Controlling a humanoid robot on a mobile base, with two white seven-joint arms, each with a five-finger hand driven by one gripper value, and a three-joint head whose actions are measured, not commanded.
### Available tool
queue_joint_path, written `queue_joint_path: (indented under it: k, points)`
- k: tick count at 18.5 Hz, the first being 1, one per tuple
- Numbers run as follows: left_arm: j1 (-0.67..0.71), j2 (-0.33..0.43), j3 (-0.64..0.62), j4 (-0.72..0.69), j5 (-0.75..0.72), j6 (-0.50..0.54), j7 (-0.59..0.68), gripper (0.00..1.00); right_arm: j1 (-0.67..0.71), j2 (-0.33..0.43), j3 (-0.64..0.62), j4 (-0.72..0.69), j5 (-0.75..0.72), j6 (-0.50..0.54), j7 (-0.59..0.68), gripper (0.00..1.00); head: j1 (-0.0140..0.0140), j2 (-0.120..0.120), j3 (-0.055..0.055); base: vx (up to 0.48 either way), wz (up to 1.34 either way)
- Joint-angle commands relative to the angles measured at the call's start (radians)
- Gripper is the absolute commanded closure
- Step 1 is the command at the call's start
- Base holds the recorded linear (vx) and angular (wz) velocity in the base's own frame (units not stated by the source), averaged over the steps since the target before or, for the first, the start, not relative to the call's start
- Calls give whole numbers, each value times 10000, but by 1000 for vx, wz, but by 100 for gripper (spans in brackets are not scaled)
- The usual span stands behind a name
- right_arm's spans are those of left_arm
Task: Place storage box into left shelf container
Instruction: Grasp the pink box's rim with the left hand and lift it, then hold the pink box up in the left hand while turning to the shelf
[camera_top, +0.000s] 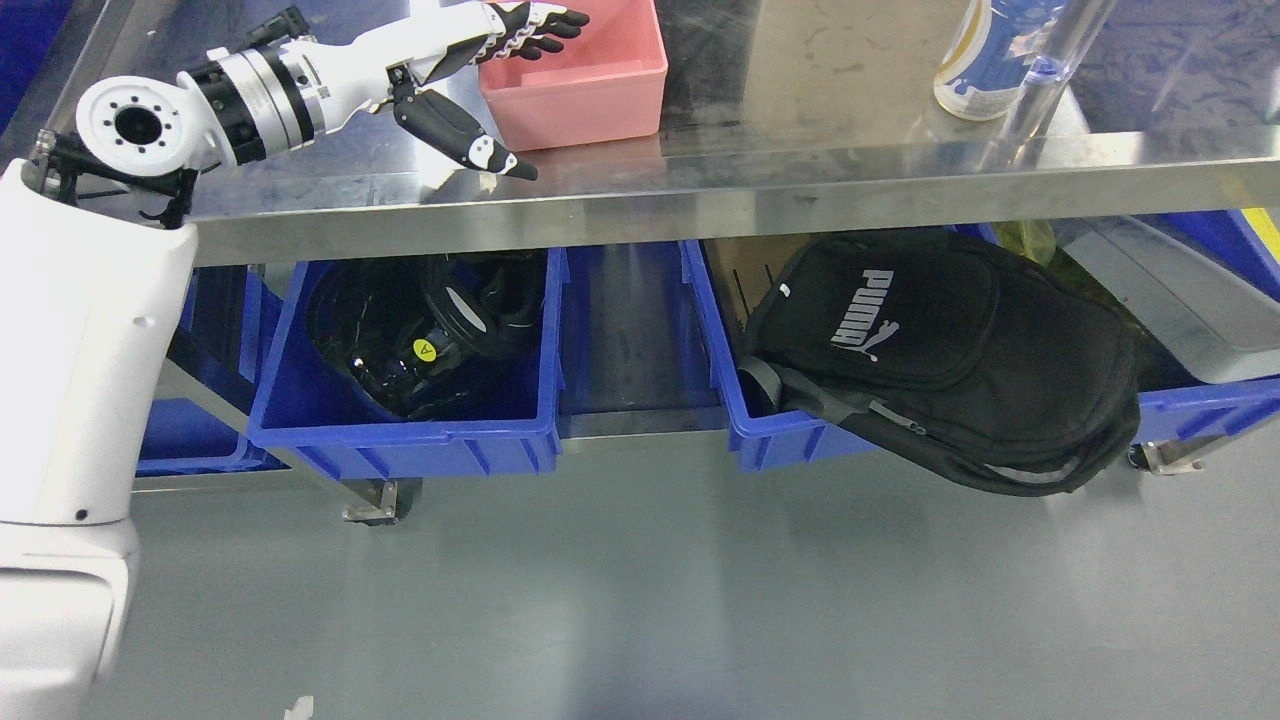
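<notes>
Storage box (590, 80): pink, open-topped, upright on the steel bench (800, 180), just left of the middle of the visible top, near the bench's front edge but not overhanging. Left hand (480, 70): fingers extended over the box's left rim, reaching into the opening; thumb spread wide and pointing down outside the left wall. Not closed on anything; contact with the rim cannot be confirmed.

Failure risks, judged from this state:
- Wall pinched on one side only: box likely to tilt or swing once lifted, then slip from between fingers and thumb
- Smooth plastic wall, smooth steel top: box liable to slide right instead of being gripped if pushed sideways
- Left shelf container (400, 420) sits below the bench top, partly under the overhang: box or forearm may strike the bench edge on the way down
- Same container already holds black gear (430, 335): box may rest on top, crooked, or tip out over the front wall

Count:
- Storage boxes, pink: one
- Blue containers on the lower shelf clearly in view: two, left and right; further blue parts at both picture edges, number not determinable
- Black backpack (950, 350): one, hanging out of the right container (790, 440)
- Bottles (990, 55) on the bench, far right: one certain, a clear object beside it unidentified
- Robot hands in view: one, the left; right arm absent from view
</notes>
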Motion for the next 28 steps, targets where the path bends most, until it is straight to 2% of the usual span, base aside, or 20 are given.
queue_joint_path:
  k: [1, 3, 6, 8, 12, 14, 15, 16, 20, 24, 28]
  points:
    - [-481, -646, -920, 1596, -385, 0, -347, 19, -46, -174, 0, -175, -215, -10, 4, 0, 0, 0, 0, 0, 0]
    - [-481, -769, -844, 1841, -400, 0, -638, 29, -31, -174, 0, -175, -215, 6, 4, 0, 0, 0, 0, 0, 0]
    - [-481, -845, -813, 2134, -599, 0, -869, 34, -46, -174, 0, -175, -215, -9, 4, 0, 0, 0, 0, 0, 6]
    - [-466, -968, -660, 2241, -585, -15, -900, 44, -46, -174, 0, -175, -215, 6, 20, 0, 0, 0, 0, 2, 41]
    - [-450, -1810, 1084, 2777, -600, -397, -869, 70, -46, -174, 0, -175, -215, 6, 20, 0, 0, 0, 0, 8, 38]
    - [-374, -2483, 2736, 3099, -477, -658, -884, 95, -31, -174, 0, -175, -215, -10, 4, 0, 0, 0, 0, 1, 30]
    - [-207, -3095, 3809, 3283, -477, -872, -900, 100, -31, -174, 0, -175, -215, 6, 4, 0, 0, 0, 0, 2, 23]
    - [53, -3496, 4549, 3300, -477, -1056, -976, 100, -31, -174, 0, -175, -215, 6, 19, 0, 0, 0, 0, 0, 0]
    - [561, -3540, 5658, 3269, 26, -1380, -1007, 100, -46, -174, 0, -175, -215, 6, 4, 0, 0, 0, 0, 8, 15]
    - [639, -3540, 5768, 3040, 3397, -1594, -823, 100, -31, -174, 0, -175, -215, 6, 19, 0, 0, 0, 0, 3, 2]
    - [1388, -3540, 5554, 1816, 5318, -2560, -823, 100, -31, -174, 0, -175, -215, 6, 4, 0, 0, 0, 0, 0, 0]
